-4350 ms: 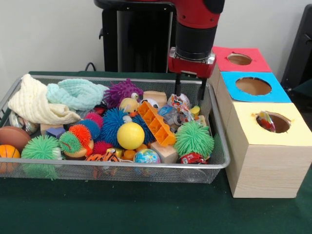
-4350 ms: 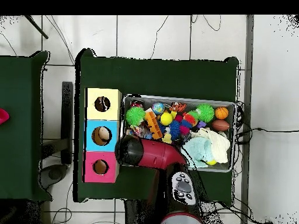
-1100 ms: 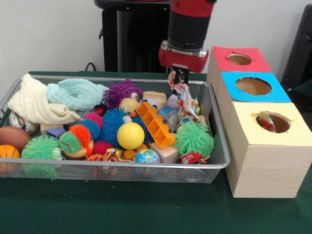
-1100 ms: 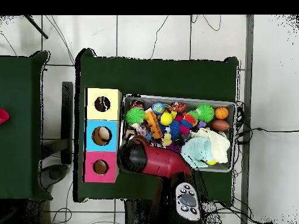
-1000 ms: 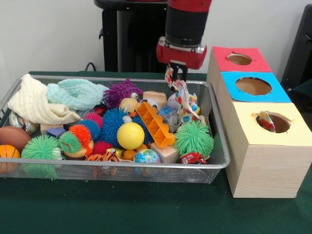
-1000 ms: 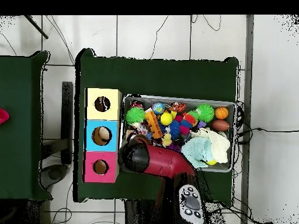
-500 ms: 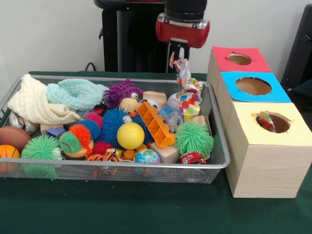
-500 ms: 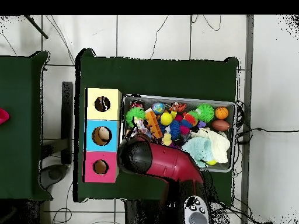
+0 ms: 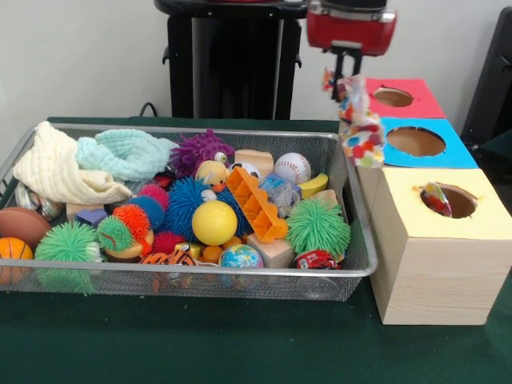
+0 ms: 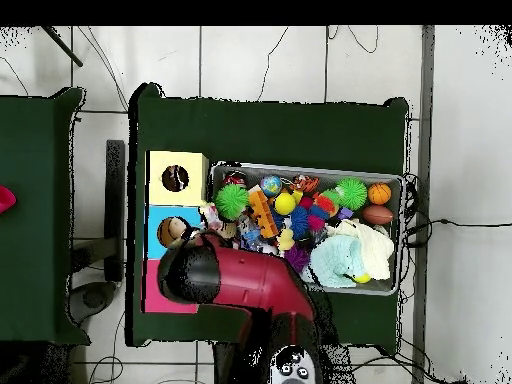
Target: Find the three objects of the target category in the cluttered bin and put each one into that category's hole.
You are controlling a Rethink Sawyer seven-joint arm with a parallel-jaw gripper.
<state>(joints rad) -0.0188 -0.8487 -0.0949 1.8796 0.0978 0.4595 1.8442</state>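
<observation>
My gripper (image 9: 345, 74) is shut on a polka-dot cloth (image 9: 358, 126) that hangs below it, lifted above the right end of the wire mesh bin (image 9: 359, 240), over the edge of the blue-surround box. In the overhead view the cloth (image 10: 211, 215) shows between bin and boxes, beside the arm (image 10: 235, 280). The yellow-surround hole (image 9: 448, 200) of the pale wooden box lies nearer the camera, with a second polka-dot cloth (image 9: 437, 198) showing inside it. No other polka-dot cloth shows in the bin.
The bin holds spiky rubber balls (image 9: 318, 227), a yellow ball (image 9: 214, 222), an orange block (image 9: 256, 202), a baseball (image 9: 292, 167) and cream and aqua knitted cloths (image 9: 120, 156). The blue-surround hole (image 9: 415, 141) and red-surround hole (image 9: 393, 97) stand behind the yellow one.
The gripper has risen and moved right, from above the bin's right end towards the boxes, carrying the polka-dot cloth fully out of the bin.
</observation>
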